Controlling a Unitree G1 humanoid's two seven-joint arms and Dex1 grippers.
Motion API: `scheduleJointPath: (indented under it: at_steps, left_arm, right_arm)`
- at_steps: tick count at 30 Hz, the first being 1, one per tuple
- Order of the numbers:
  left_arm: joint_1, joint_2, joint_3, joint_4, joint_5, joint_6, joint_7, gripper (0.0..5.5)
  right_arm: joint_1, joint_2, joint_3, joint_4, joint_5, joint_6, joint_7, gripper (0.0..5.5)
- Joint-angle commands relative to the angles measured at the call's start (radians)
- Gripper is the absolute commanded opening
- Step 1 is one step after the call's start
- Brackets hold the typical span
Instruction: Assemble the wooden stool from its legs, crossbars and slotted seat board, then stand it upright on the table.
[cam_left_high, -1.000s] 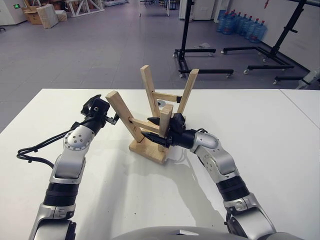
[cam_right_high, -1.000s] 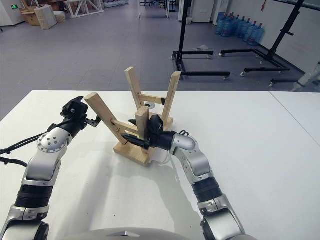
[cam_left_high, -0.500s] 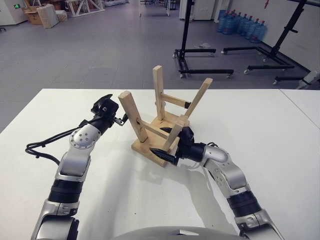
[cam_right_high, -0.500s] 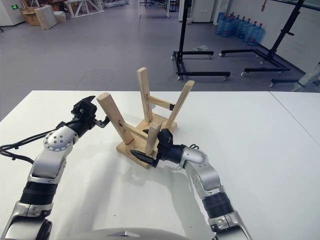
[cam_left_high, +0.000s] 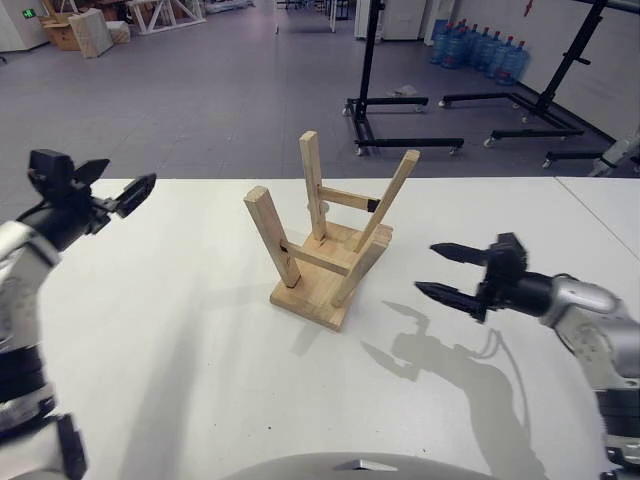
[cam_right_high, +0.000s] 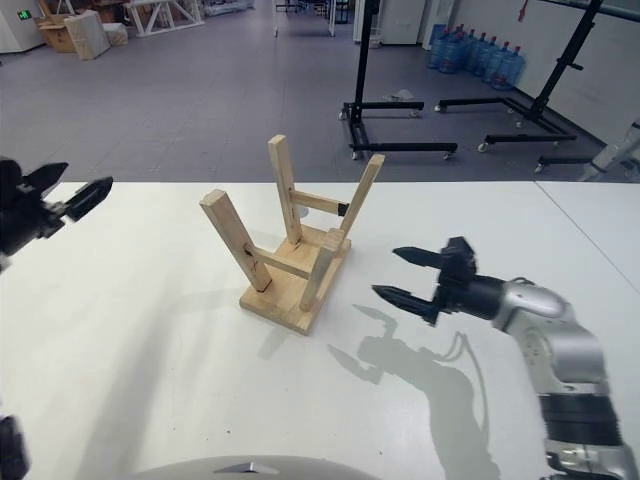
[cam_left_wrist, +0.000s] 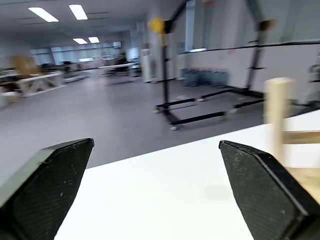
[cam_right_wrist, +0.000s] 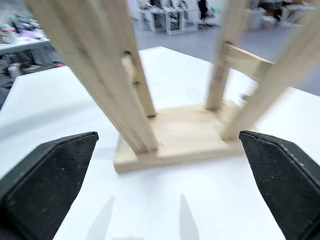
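A white counter (cam_left_high: 180, 380) takes up the foreground. Beyond its 12 o'clock edge opens a wide hall with a grey floor (cam_left_high: 200, 90). There are black wheeled stands (cam_left_high: 405, 142), a cluster of blue water bottles (cam_left_high: 480, 45) at about 1 o'clock, and pale boxes (cam_left_high: 92, 28) far off at 11 o'clock. The stool (cam_left_high: 325, 245) sits near the middle of the counter, upside down. Its seat board (cam_left_high: 308, 300) lies flat on the surface and four legs (cam_left_high: 270, 235) splay upward, joined by crossbars (cam_left_high: 345, 199).

The left arm is held out toward 10 o'clock of the stool, well apart from it, by the counter's far edge. The left tool (cam_left_high: 125, 174) points out past the stool with its fingers spread wide, holding nothing. The right arm comes in from 3 o'clock with the forearm roughly level. The right tool (cam_left_high: 425, 268) is near the stool but clear of it, tips aimed at the legs, fingers likewise spread wide and empty
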Motion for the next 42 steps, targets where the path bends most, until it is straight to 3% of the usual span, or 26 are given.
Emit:
scheduleJointPath:
  at_steps: [1, 4, 10, 16, 24, 30, 33, 37, 39, 42]
  left_arm:
    - [0.060, 0.055, 0.056, -0.281, -0.392, 0.241, -0.073, 4.62]
    - [0.104, 0.013, -0.097, -0.341, -0.318, 0.225, 0.002, 4.62]
    - [0.050, -0.126, -0.365, -0.183, -0.043, 0.062, 0.155, 4.62]
    - [-0.019, -0.233, -0.429, -0.169, -0.002, 0.015, 0.211, 4.62]
    - [-0.148, -0.305, -0.443, 0.000, 0.090, -0.075, 0.271, 4.62]
    - [-0.239, -0.344, -0.455, 0.172, 0.145, -0.170, 0.252, 4.62]
    - [-0.263, -0.340, -0.449, 0.256, 0.165, -0.215, 0.214, 4.62]
    - [-0.316, -0.340, -0.431, 0.388, 0.159, -0.269, 0.139, 4.62]
    - [-0.362, -0.355, -0.438, 0.466, 0.156, -0.300, 0.085, 4.62]
    - [-0.462, -0.385, -0.449, 0.617, 0.169, -0.353, 0.014, 4.62]
  right_arm:
    - [0.003, -0.075, -0.123, 0.071, 0.088, 0.082, 0.054, 5.20]
    - [-0.135, -0.017, -0.099, 0.147, 0.029, 0.089, -0.124, 5.20]
    - [-0.197, 0.207, 0.141, -0.008, -0.105, 0.040, -0.339, 5.20]
    - [-0.219, 0.327, 0.302, -0.048, -0.239, -0.013, -0.443, 5.20]
    - [-0.111, 0.368, 0.412, -0.243, -0.174, 0.059, -0.401, 5.20]
    - [-0.085, 0.436, 0.494, -0.359, -0.176, 0.153, -0.502, 5.20]
    - [-0.031, 0.376, 0.424, -0.479, -0.102, 0.224, -0.502, 5.20]
    - [0.034, 0.201, 0.165, -0.585, 0.120, 0.268, -0.364, 5.20]
    - [-0.067, 0.129, -0.013, -0.535, 0.279, 0.294, -0.352, 5.20]
    - [-0.256, 0.028, -0.180, -0.362, 0.429, 0.313, -0.353, 5.20]
